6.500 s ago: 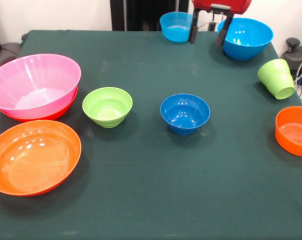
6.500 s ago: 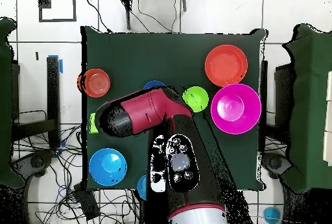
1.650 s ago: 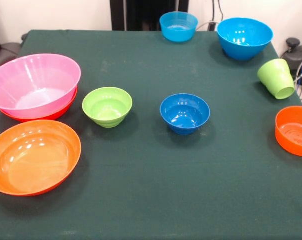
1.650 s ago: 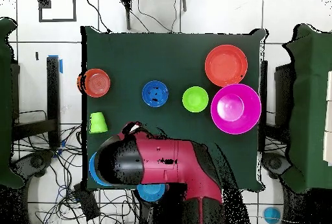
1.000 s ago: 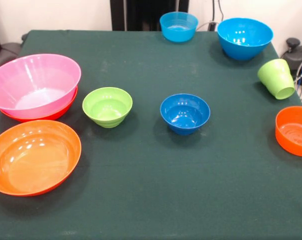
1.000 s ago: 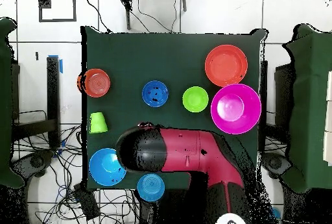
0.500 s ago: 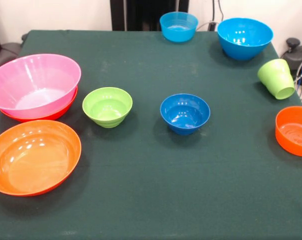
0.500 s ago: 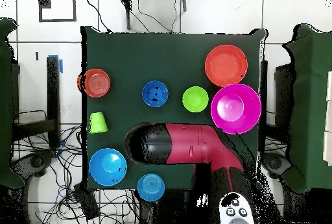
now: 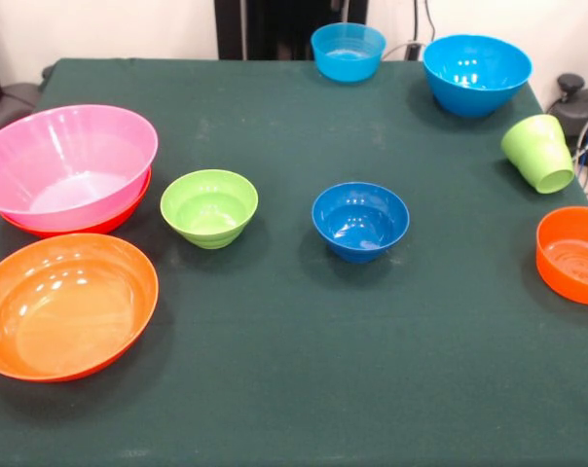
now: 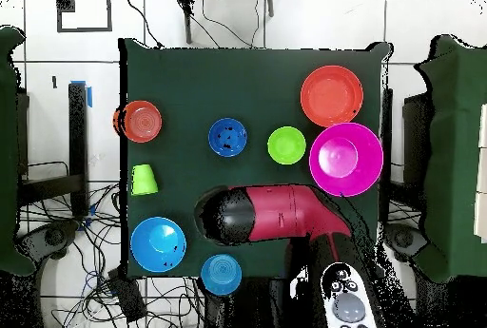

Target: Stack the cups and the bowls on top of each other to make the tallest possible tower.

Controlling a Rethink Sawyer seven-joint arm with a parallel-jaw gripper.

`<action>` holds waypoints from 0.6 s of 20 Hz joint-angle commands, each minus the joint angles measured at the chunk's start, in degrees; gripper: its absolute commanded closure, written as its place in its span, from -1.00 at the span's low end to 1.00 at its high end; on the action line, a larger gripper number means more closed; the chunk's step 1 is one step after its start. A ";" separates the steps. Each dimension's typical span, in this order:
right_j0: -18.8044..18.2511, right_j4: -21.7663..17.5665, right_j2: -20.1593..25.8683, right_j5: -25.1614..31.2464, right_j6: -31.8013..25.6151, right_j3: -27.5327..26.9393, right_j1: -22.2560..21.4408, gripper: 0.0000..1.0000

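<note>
White tiled floor (image 10: 314,20) surrounds the green-clothed table (image 9: 294,370).

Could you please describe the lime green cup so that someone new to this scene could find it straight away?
Start in the front view at the dark green cloth-covered table and go to its right edge. Between the large sky blue plastic bowl at the far corner and the small orange plastic bowl nearer the camera sits the lime green tapered plastic cup. Unlike the upright bowls around it, it is tipped.

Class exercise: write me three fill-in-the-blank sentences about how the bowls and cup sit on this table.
1. The big pink bowl sits nested inside a shallow ____ bowl.
2. The lime green cup lies on its ____.
3. Between the lime green bowl and the small orange bowl stands a dark ____ bowl.

Missing words: red; side; blue
</note>
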 commanded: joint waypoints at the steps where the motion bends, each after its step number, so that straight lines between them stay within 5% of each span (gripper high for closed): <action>1: -1.21 -7.54 3.33 -8.86 -7.23 5.96 5.07 -1.00; 12: -0.97 -13.32 1.11 -15.00 -2.97 6.15 9.40 -1.00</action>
